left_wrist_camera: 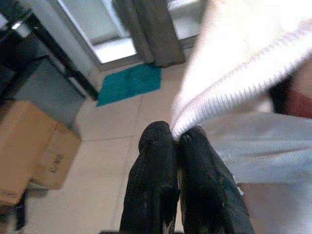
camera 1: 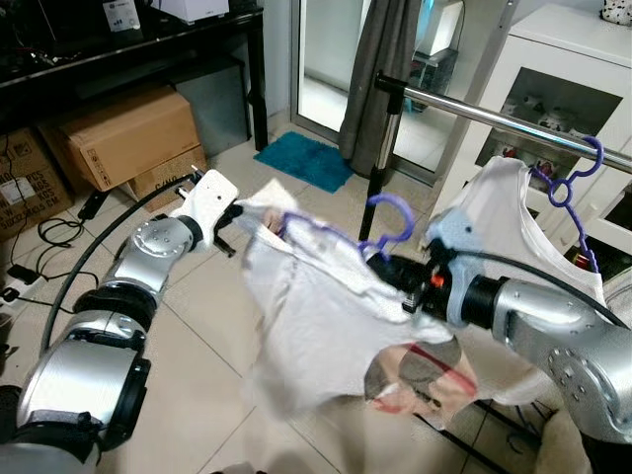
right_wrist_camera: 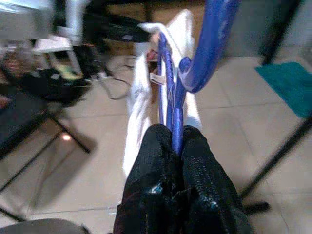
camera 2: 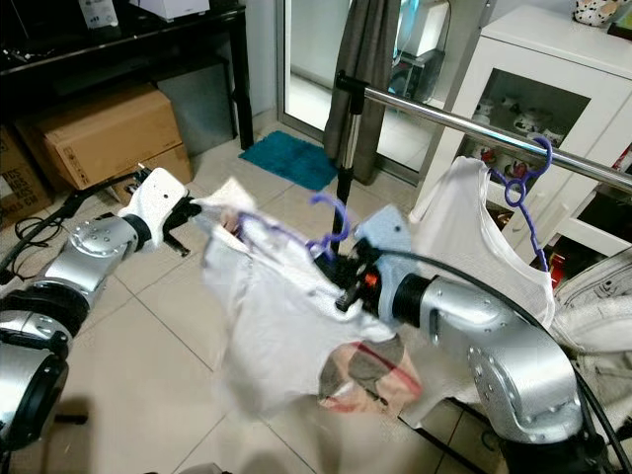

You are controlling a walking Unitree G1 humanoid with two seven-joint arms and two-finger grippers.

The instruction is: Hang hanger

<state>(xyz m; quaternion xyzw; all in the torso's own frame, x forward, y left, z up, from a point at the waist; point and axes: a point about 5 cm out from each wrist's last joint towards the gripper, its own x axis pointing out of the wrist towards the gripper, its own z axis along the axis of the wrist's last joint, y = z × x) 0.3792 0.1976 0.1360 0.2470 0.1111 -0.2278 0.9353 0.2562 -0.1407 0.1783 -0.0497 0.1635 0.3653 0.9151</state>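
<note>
The right gripper (right_wrist_camera: 178,141) is clamping the purple hanger (camera 1: 395,219) below and clear of the rail (camera 1: 494,118). The left gripper (left_wrist_camera: 178,139) is pinching the white shirt's neckline; its draped lower edge is blurred.

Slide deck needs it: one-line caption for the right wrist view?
Right hand shut on the purple hanger below its hook, white shirt draped on it above the tiled floor.

The setting was a lived-in home, in a room used for laundry. Evidence: a chrome clothes rail (camera 1: 494,117) carrying a white shirt (camera 1: 504,212), beige floor tiles (camera 1: 197,326), a teal mat (camera 1: 314,160), brown cardboard boxes (camera 1: 123,138) and a white glass-fronted cabinet (camera 1: 553,99).
</note>
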